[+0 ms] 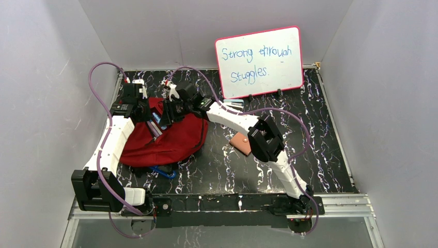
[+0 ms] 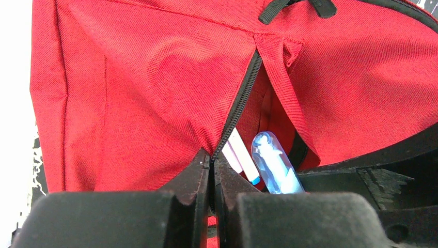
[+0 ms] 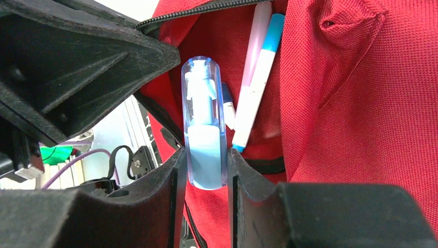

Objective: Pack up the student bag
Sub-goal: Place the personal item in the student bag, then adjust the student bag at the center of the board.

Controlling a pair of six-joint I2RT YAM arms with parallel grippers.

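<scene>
Left pincer [image 2: 210, 164] clamps the zipper edge [image 2: 241, 101] of the red student bag [image 1: 175, 140], which lies at nine o'clock on the desk [image 1: 320, 147]. Inside, two marker pens [image 3: 255, 88] show. Right pincer [image 3: 205, 156] grips a blue spray bottle [image 3: 205, 103] at the bag's mouth.

A table [image 1: 320, 155] with a black top veined in white marbling sits inside a plain booth. Smooth pale grey walls rise on the left [image 1: 41, 103], on the right [image 1: 392, 103] and at the back [image 1: 181, 26]. At the table's far edge stands a pink-framed whiteboard [image 1: 260, 62], handwritten in blue: "Strong through Stuggles." A silver metal rail [image 1: 351, 206] runs along the near edge. The light is soft and even, with no hard shadows.
</scene>
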